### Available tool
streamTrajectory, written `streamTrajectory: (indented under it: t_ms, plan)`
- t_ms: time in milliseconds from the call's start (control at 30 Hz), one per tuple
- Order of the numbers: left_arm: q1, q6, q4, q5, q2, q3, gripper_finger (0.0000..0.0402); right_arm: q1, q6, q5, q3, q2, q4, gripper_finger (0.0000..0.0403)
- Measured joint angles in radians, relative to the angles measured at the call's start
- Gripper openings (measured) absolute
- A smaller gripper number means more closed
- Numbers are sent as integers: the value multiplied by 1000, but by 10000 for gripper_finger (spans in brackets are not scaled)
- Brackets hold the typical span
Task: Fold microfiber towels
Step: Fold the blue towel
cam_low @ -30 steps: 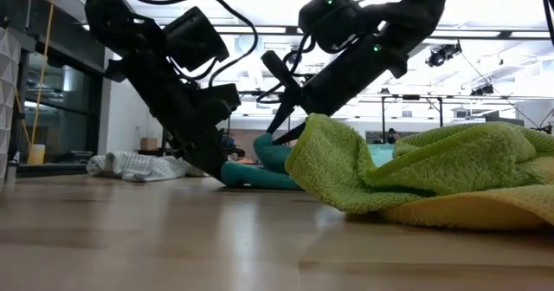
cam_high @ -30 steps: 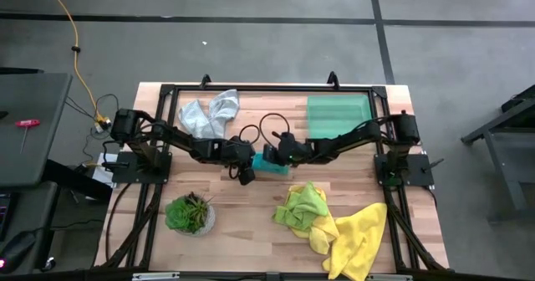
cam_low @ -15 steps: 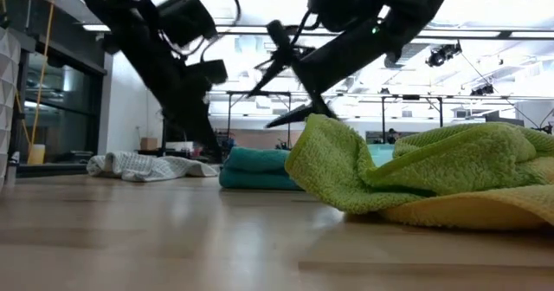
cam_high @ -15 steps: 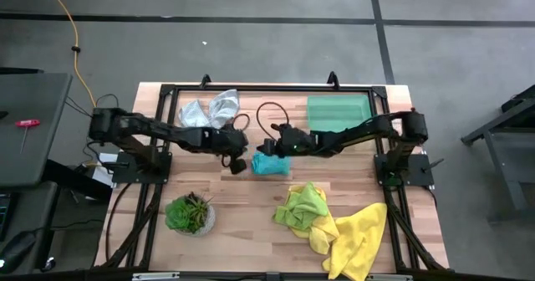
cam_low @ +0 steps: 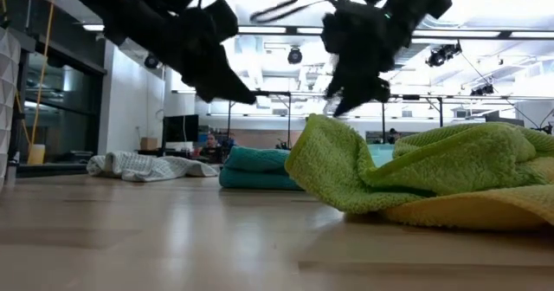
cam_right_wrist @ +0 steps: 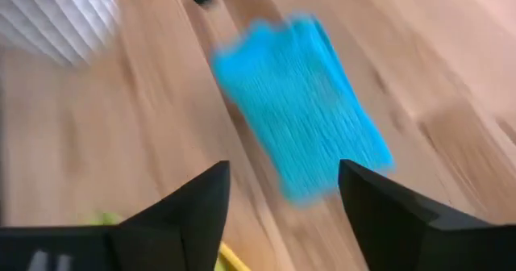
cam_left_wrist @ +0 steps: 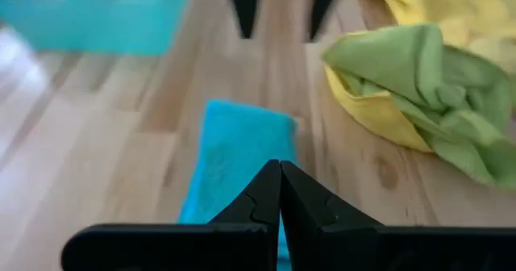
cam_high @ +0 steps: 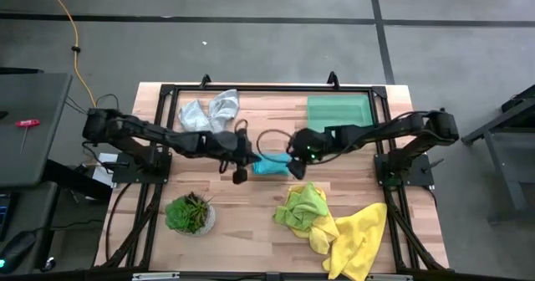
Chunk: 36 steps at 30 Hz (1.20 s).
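A teal towel [cam_high: 269, 166] lies folded into a small flat rectangle at the table's middle, resting on its broad underside; it also shows in the low view [cam_low: 255, 170]. My left gripper [cam_left_wrist: 280, 173] is shut and hangs above the teal towel's left end [cam_high: 249, 158], touching nothing. My right gripper [cam_right_wrist: 282, 206] is open and hangs above the towel's right side [cam_high: 292, 160], nothing between its fingers. A lime green towel [cam_high: 303, 206] lies crumpled on a yellow towel [cam_high: 355, 239] at the near right. A grey-white towel [cam_high: 209, 109] lies bunched at the far left.
A flat green tray [cam_high: 337, 112] lies at the far right of the table. A small potted plant [cam_high: 191, 214] stands near the front left. A black frame [cam_high: 267, 87] runs along the table's edges. Bare wood shows between the plant and the lime green towel.
Both grippers have risen off the teal towel. My right gripper has opened, let go of the towel's raised edge, rolled about its own line and drawn back toward the table's right edge. The teal towel's lifted part has dropped, and it now lies flat and folded.
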<state>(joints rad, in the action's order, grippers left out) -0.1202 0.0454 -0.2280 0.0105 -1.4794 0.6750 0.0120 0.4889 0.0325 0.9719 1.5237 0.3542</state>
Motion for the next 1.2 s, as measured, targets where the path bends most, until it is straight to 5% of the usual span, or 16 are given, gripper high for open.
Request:
streamTrajectory:
  t_ms: [267,533,733,967,1200]
  plan:
    - [63,-136,-2,1,-151,20,0,-7,54,-28,-182,9,-228,16]
    - [90,-335,16,43,-208,20,0,0,131,-40,-291,9,-482,4]
    - [78,-451,7,230,-210,20,0,-3,113,-21,-293,9,-481,1]
    - [29,-500,31,275,-205,21,0,-21,89,-18,-293,9,-482,1]
    - [7,-528,23,306,-78,21,0,-21,140,-25,-293,9,-596,11]
